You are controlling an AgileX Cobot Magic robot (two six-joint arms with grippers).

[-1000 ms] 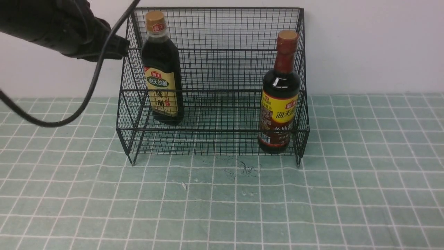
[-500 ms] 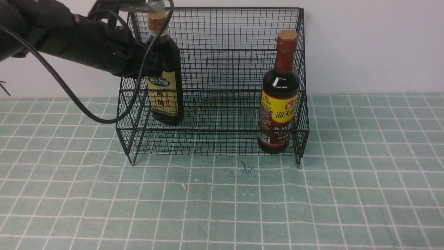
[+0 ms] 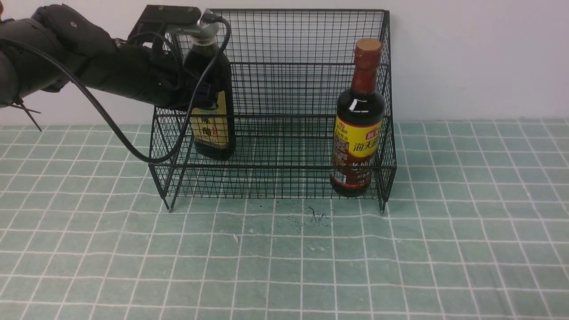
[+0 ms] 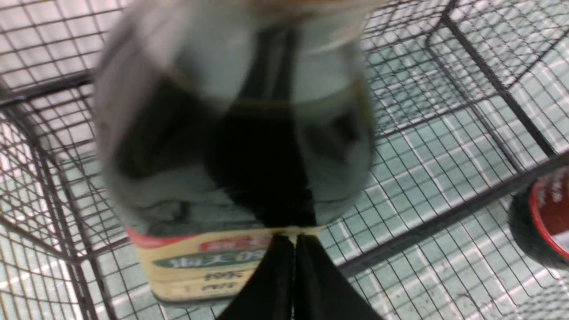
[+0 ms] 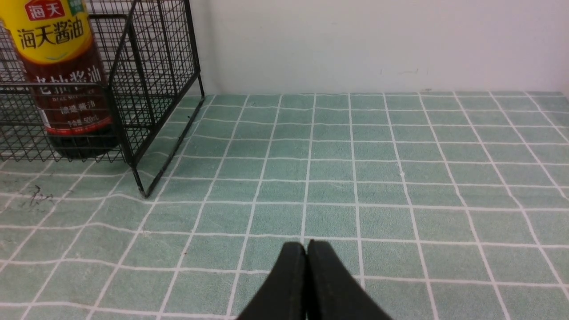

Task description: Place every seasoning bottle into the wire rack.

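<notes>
Wire rack (image 3: 284, 89): thin black metal mesh w/ thicker frame rods, matt coating. Tan-label bottle (image 3: 212, 129), at rack's left end: glossy dark glass or plastic, smooth paper-like label. Red-neck bottle (image 3: 358, 133), at rack's right end: shiny body w/ highlight, glossy yellow-red label, red-brown wrap on neck. Table (image 3: 284, 266) in front of rack: green checked cloth, matt, slightly wrinkled. Right pincer (image 5: 306, 284): matt black plastic-looking fingers. Left arm (image 3: 89, 66) beside rack: matt black casing, smooth rubbery cable.

Both bottles (image 3: 212, 111) (image 3: 358, 129) upright in rack (image 3: 284, 133)
</notes>
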